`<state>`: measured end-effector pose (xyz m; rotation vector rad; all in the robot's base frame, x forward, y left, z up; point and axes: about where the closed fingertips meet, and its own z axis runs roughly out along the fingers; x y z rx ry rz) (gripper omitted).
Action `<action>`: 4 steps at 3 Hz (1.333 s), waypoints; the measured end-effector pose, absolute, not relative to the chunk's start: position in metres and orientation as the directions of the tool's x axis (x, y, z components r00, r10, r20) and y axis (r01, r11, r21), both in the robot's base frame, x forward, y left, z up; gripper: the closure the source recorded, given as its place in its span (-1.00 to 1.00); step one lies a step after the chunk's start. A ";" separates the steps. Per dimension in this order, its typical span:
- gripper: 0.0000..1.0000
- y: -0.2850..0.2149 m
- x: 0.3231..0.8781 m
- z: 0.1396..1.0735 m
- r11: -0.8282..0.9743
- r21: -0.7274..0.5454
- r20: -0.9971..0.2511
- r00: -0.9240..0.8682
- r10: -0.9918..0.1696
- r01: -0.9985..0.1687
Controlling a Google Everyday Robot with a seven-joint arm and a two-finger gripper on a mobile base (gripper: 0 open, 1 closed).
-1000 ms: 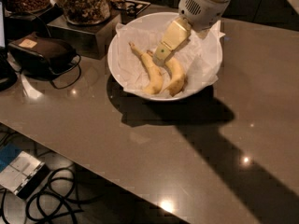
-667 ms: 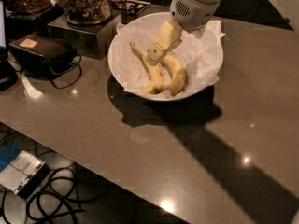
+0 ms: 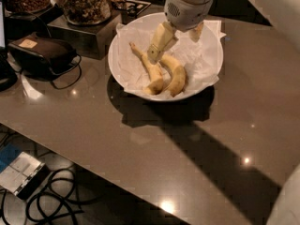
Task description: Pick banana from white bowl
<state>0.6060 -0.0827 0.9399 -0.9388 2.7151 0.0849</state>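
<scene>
The white bowl, lined with crumpled white paper, sits at the back middle of the brown table. Two bananas lie in its front half. The thicker, curved banana is on the right. A slimmer, paler banana with a long thin stem lies just left of it. My gripper hangs over the bowl from above, open. Its left finger points down over the slim banana's stem end, close above the thick banana's upper end. The right finger is over the paper at the back. It holds nothing.
Glass jars of snacks stand on a dark box at the back left. A dark pouch with a black cable lies left of the bowl. The table's front edge runs diagonally; below it are cables and a white device on the floor.
The gripper has moved left and lower into the bowl, and its fingers now stand apart over the bananas. The bananas and bowl have not moved.
</scene>
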 end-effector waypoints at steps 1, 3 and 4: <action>-0.50 -0.084 0.611 0.934 0.805 -0.040 -0.256 -0.773 -0.580 -0.592; -0.54 -0.088 0.621 0.917 0.821 -0.056 -0.216 -0.796 -0.565 -0.568; -0.36 -0.089 0.626 0.905 0.828 -0.065 -0.188 -0.808 -0.559 -0.558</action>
